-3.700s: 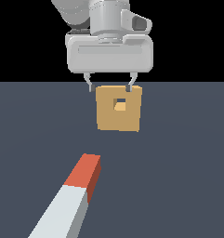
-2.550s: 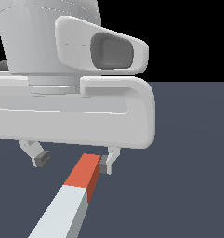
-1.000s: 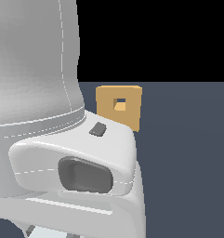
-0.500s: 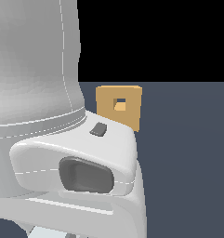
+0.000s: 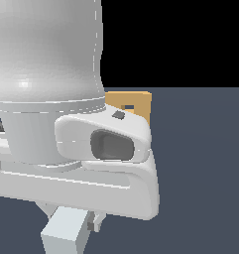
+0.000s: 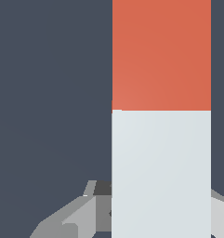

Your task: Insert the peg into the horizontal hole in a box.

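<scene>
The peg [image 6: 161, 172] fills the wrist view, pale grey-white with its red-orange end [image 6: 161, 56] pointing away from the fingers. My gripper [image 6: 161, 211] is shut on the pale part, with one finger [image 6: 83, 216] on each side. In the exterior view the big white hand hides most of the scene. Only the peg's pale part [image 5: 65, 232] shows under it, beside a finger [image 5: 93, 223]. The tan box [image 5: 141, 105] stands beyond the hand, partly hidden, with part of its hole [image 5: 128, 107] showing.
The dark blue-grey floor [image 5: 200, 173] stretches on the exterior view's right. The white arm and hand [image 5: 51, 99] block the exterior view's left and middle.
The hand stayed still between the two latest earlier frames, then rose a little. The peg's pale part now shows beneath it.
</scene>
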{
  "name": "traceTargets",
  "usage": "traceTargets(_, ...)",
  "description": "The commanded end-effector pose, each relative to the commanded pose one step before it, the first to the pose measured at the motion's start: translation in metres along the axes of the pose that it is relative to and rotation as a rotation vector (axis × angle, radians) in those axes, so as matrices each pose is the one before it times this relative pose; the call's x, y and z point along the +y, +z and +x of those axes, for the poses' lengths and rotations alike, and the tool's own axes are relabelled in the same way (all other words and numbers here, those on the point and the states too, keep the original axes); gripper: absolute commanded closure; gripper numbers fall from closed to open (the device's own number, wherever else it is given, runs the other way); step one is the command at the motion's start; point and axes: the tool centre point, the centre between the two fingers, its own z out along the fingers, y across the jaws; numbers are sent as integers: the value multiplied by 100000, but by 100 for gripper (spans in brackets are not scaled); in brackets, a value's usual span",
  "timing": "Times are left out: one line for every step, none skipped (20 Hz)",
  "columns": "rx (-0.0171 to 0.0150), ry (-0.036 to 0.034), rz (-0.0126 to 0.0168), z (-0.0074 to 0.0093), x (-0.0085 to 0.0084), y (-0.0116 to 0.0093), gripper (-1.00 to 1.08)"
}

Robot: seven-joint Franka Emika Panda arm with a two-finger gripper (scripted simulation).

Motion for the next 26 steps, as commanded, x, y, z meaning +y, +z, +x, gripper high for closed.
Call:
traceTargets(1,-529,-333,1963,457,-902,108)
traceTargets(-7,-169,2,922,171,-374,108)
traceTargets(-8,-182,2,1001,188,-407,108)
traceTargets(-10,-195,2,1080,206,-441,108)
traceTargets(-10,-207,2,1159,224,-474,108)
traceTargets(-11,-218,1,1213,238,-497,108)
traceTargets(-11,-218,1,1232,247,-506,108)
traceTargets(-10,-218,1,1219,249,-501,108)
traceTargets(-8,-218,0,1160,241,-474,108)
traceTargets(-6,-195,0,1082,231,-445,108)
traceTargets(-3,-183,0,1010,221,-416,108)
traceTargets(-1,-169,0,936,210,-386,108)
traceTargets(1,-154,0,861,199,-355,108)
traceTargets(3,-138,0,782,188,-323,108)
traceTargets(6,-138,1,712,174,-290,108)
traceTargets(7,-119,1,629,160,-257,108)
traceTargets(8,-97,1,542,145,-223,108)
traceTargets(9,-84,1,459,127,-188,108)
traceTargets(8,-69,1,372,107,-152,108)
traceTargets(10,-68,1,293,82,-115,108)
traceTargets(0,0,0,175,62,-80,108)
traceTargets(8,-48,1,132,34,-47,108)
traceTargets(0,0,0,34,13,-16,108)
traceTargets(0,0,0,0,0,0,108)
traceTargets(0,0,0,0,0,0,108)
traceTargets(0,0,0,0,0,0,108)
